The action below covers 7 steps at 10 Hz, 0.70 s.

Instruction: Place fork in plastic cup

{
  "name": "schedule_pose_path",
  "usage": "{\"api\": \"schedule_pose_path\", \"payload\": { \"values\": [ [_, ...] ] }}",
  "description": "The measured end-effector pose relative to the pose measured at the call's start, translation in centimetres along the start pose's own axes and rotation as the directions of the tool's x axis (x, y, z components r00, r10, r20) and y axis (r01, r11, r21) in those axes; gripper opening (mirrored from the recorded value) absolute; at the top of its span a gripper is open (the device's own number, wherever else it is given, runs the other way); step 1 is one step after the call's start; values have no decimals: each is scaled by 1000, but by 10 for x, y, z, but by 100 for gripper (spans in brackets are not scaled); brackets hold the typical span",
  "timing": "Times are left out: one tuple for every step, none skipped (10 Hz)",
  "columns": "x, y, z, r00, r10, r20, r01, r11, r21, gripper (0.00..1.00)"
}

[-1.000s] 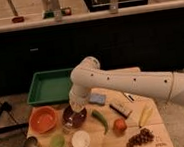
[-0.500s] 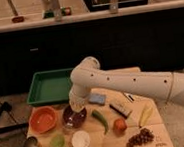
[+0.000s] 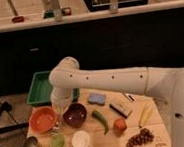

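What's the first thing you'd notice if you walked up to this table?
The big white robot arm stretches in from the right across the table, its gripper hanging down between the orange bowl and the dark bowl. Just below it, at the front edge, sits the pale green plastic cup, with a white cup on its right.

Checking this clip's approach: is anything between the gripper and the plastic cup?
Only the fork hanging from the gripper. The gripper hangs between the orange bowl and dark bowl, just above the plastic cup.
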State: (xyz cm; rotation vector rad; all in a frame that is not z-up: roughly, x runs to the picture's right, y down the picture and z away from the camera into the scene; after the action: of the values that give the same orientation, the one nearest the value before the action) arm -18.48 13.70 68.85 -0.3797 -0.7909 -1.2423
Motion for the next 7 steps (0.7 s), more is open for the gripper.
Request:
{"api": "schedule_pose_path", "payload": {
  "values": [
    [-6, -15, 5, 998, -62, 18, 62, 998, -14, 0],
    [-14, -29, 13, 989, -137, 47, 139, 990, -33, 0],
    [-17, -32, 17, 983, -171, 64, 174, 984, -46, 0],
    [-21, -33, 22, 974, -211, 87, 217, 974, -63, 0],
    [-25, -33, 28, 966, -237, 106, 246, 966, -79, 0],
    [-28, -33, 36, 961, -251, 119, 263, 960, -93, 0],
    [-28, -30, 40, 959, -255, 122, 268, 958, -106, 0]
  ]
}}
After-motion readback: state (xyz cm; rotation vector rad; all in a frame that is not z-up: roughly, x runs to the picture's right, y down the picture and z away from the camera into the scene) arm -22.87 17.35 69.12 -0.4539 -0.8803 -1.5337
